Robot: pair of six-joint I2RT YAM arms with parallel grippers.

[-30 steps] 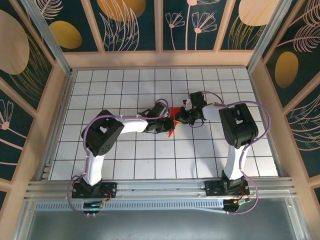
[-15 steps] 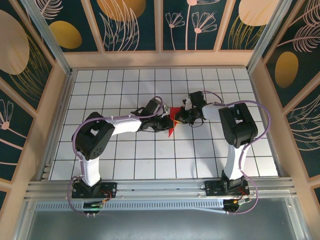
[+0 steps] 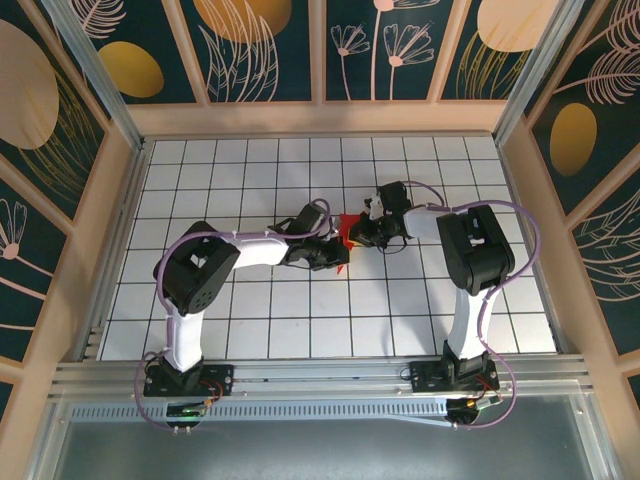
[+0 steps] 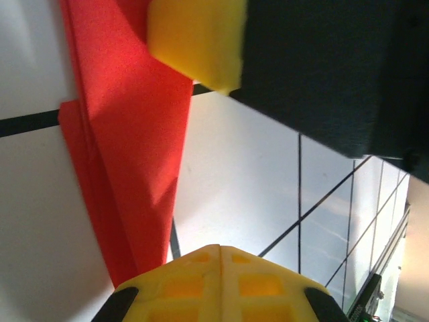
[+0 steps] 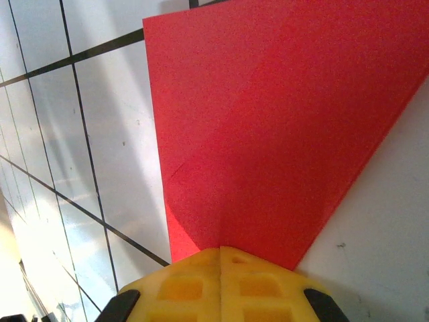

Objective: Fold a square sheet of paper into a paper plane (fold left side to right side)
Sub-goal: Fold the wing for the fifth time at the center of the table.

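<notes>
Left arm has swung its elbow slightly right since half a second ago and the left claw now covers more of the red paper; right claw unchanged. The paper lies at mid-tabletop, wedged between the two claw heads, with only slivers of red seen from above.

Left wrist view: left claw has its fingers pressed together, seam closed, tip at the paper's narrow lower end. A second layer's edge juts out on the left, and the right-hand edge is straight and clean. The right claw's yellow finger sits on the paper's upper part.

Right wrist view: right claw is also pressed together, its tip on the paper where the left edge and the diagonal right edge converge. Cannot tell if a layer is pinched. The top edge is straight and a faint crease runs up from the left.

Open grid tiles surround the claws, with the wooden walls well apart.
</notes>
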